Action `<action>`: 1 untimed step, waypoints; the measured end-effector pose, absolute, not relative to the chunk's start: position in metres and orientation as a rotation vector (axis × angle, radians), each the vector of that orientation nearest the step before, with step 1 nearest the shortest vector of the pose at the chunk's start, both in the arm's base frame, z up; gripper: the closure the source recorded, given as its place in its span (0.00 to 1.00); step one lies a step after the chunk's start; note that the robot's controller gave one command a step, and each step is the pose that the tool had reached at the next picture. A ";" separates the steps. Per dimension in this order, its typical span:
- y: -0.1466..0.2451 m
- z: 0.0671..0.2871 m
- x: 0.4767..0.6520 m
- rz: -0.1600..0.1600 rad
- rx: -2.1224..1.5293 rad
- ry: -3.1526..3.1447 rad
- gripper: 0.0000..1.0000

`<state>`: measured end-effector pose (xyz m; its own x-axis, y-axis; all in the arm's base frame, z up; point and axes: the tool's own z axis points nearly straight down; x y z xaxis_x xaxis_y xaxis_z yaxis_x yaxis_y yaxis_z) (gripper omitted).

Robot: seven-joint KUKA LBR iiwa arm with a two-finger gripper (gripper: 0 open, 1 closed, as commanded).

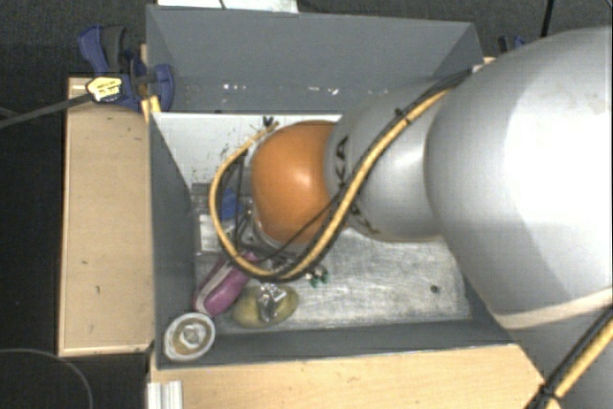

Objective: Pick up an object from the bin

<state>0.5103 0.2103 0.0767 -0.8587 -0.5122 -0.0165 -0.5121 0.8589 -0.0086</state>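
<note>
**Arm down in bin's left half, gripper state unreadable**

Grey metal bin [168,235], contents left to right. 1 round pale disc-shaped thing [190,336] lies in the bin's bottom-left corner, close against the left wall. Above it along that wall is a pale flat item [206,230], partly covered, kind unclear. A blue thing [228,201] sits behind the yellow-black cable [378,148] loop, mostly hidden. A purple cylinder [222,290] lies tilted just up and right of the disc, its upper end under the cables. An olive rounded lump [251,309] lies just beside the cylinder near the bin's bottom edge, with a small metallic piece [273,302] on or against it. 1 small green bit [316,278] lies further right on the floor.

The orange wrist cover [292,182] hangs over the bin's left half. The gripper [259,252] is the dark part under it, right above the purple cylinder and the olive lump. Which of the 2 it is over, cannot tell. Apart, together or clamped on something, cannot tell.

The silver arm body [517,196] hides the bin's right side. Open floor [383,287] runs along the bottom edge right of the green bit.
</note>
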 end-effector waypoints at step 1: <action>0.252 0.073 0.556 -0.014 -0.796 3.039 0.00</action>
<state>0.5563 0.2517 0.0733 -0.8716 -0.4902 0.0022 -0.4902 0.8716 -0.0089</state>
